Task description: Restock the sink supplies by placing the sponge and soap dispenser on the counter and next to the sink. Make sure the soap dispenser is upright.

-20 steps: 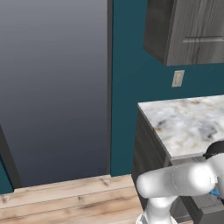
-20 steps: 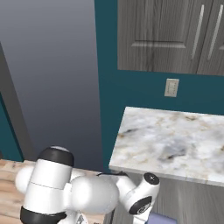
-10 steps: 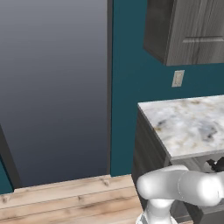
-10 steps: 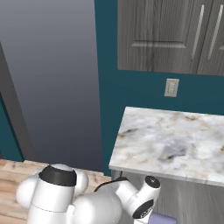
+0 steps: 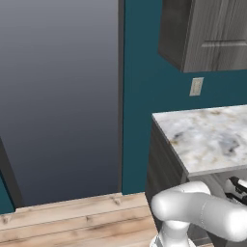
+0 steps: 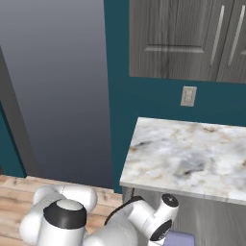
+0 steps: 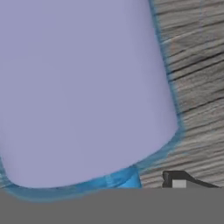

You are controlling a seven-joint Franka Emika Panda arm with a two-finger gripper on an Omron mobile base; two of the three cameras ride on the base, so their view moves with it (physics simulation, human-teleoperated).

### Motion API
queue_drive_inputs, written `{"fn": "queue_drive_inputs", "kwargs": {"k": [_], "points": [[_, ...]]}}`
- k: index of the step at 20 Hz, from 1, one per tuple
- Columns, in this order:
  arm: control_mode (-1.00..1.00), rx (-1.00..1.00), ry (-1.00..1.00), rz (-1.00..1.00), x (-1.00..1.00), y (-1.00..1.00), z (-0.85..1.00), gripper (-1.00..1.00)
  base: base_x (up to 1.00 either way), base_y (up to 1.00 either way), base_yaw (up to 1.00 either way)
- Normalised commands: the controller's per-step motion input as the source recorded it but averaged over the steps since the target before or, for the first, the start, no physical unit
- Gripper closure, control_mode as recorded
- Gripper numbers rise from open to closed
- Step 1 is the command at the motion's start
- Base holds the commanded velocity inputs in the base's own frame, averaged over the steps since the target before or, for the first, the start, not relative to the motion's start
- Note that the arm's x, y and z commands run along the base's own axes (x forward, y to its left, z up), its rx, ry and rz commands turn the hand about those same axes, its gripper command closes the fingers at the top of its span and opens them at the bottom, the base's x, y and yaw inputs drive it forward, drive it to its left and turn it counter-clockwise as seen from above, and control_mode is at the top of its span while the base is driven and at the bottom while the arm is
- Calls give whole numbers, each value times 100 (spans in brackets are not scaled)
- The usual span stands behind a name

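Note:
The soap dispenser (image 7: 83, 87), a greyish-lavender bottle with blue trim, looms very close in the hand view against dark wood grain. A corner of it shows low in the right base view (image 6: 180, 237). One dark fingertip (image 7: 178, 180) rises at the bottom right beside the bottle's blue part; the other is hidden. My gripper (image 5: 237, 187) reaches low below the edge of the marble counter (image 5: 207, 140), in front of the dark cabinet. Whether the jaws touch the bottle is not visible. The sponge and the sink are out of view.
The counter (image 6: 187, 153) ends at its left corner against a teal wall with a wall outlet (image 6: 188, 96). Grey upper cabinets (image 6: 192, 38) hang above. A tall grey panel (image 5: 58, 96) and wooden floor (image 5: 72, 222) lie to the left.
The arm has folded lower and reached further down under the counter's edge. The scene around it stays the same.

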Motion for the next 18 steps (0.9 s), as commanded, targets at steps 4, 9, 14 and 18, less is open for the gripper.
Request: {"fn": "queue_drive_inputs", "kwargs": {"k": [4, 9, 14, 18], "points": [[-100, 1, 4, -5, 0, -13, -17, 100, 0, 0, 0], [-100, 1, 1, -1, 0, -9, -6, 100, 0, 0, 0], [-100, 0, 0, -7, -39, -17, 22, 100, 0, 0, 0], [-100, 0, -4, -10, -68, -21, 57, 100, 0, 0, 0]]}}
